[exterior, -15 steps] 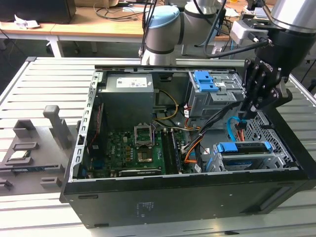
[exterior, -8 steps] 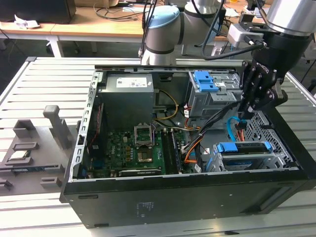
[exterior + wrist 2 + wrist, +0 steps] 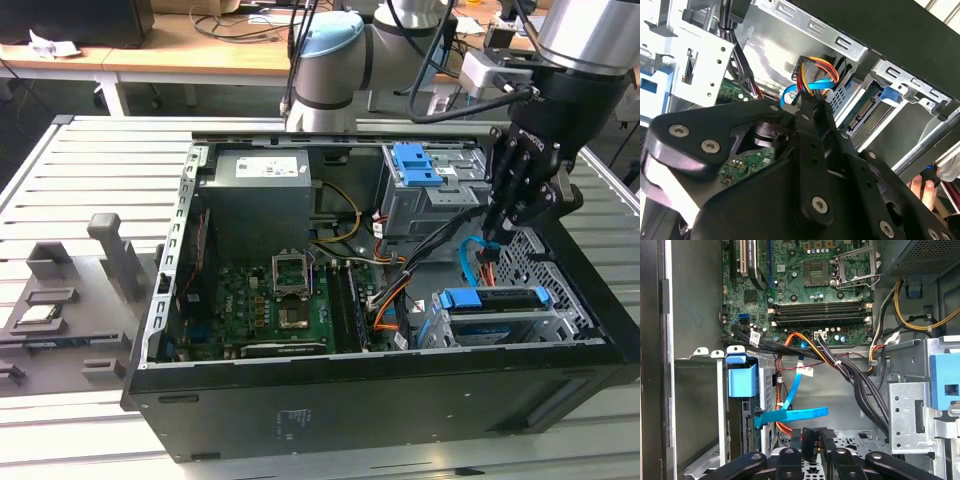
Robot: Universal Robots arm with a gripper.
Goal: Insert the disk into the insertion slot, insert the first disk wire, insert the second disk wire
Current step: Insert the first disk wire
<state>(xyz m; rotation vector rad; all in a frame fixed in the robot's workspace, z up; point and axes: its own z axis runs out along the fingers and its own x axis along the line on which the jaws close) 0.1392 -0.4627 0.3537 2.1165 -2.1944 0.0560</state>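
The disk [image 3: 490, 299] with blue rails lies inside the insertion slot [image 3: 545, 325], the low perforated cage at the case's front corner on the exterior view's right. Its connector edge [image 3: 865, 107] faces the case interior. My gripper [image 3: 490, 240] hangs just above and behind the slot. It is shut on the small black plug [image 3: 811, 441] of the first disk wire [image 3: 815, 67], whose red and orange strands fan out past the fingertips [image 3: 807, 102]. The second disk wire [image 3: 795, 415], flat and light blue, hangs loose beside the plug, with its dark end near the disk.
A taller metal cage with a blue latch [image 3: 420, 165] stands behind the gripper. Thick black sleeved cables [image 3: 850, 375] run across the case floor beside the motherboard [image 3: 270, 300]. Grey fixtures [image 3: 115, 250] sit on the table at the exterior view's left. A person's hand [image 3: 922, 187] is nearby.
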